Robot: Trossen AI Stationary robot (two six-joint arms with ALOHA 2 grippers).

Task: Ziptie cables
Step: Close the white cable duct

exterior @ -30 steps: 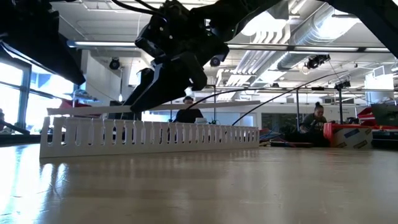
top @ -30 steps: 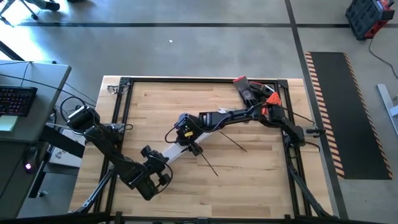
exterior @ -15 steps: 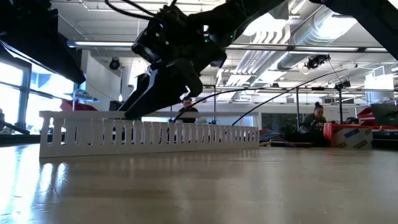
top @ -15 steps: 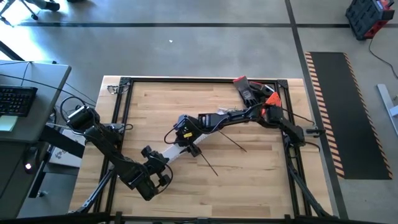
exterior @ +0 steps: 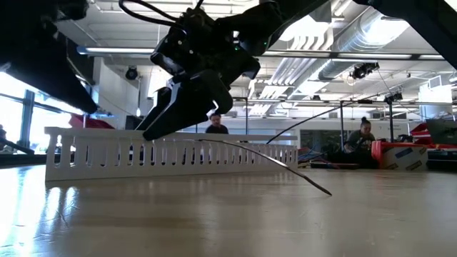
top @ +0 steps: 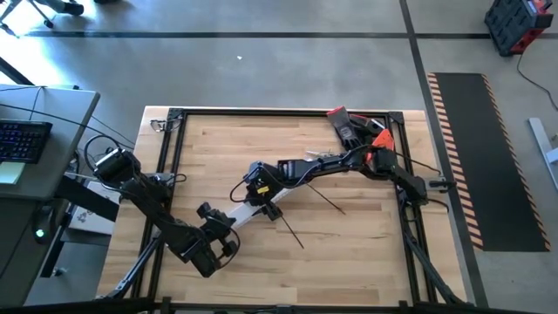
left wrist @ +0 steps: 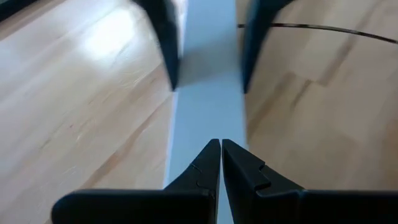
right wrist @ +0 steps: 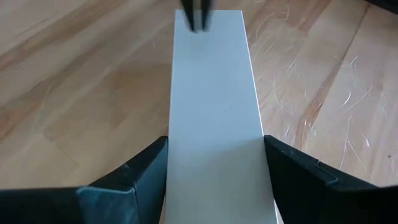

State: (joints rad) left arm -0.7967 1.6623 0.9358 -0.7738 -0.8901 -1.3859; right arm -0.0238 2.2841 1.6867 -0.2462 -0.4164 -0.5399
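Reaching low across the table, the right end effector (right wrist: 214, 171) straddles the white channel (right wrist: 214, 93), fingers wide.

Zipties (top: 328, 200): two thin, straight black strips sticking out over the wooden worktop (top: 349, 253), approx. mid-worktop, both running diagonally in the high view. One sits nearer the right arm; the other (top: 292, 233) lies closer to the front edge, well apart from the first. Low view shows one thin dark strip (exterior: 285, 165) arcing down, its tip touching the worktop.

Cables (top: 248, 180): thin dark wire curving in a loop near the worktop's middle. Connector too small to make out.
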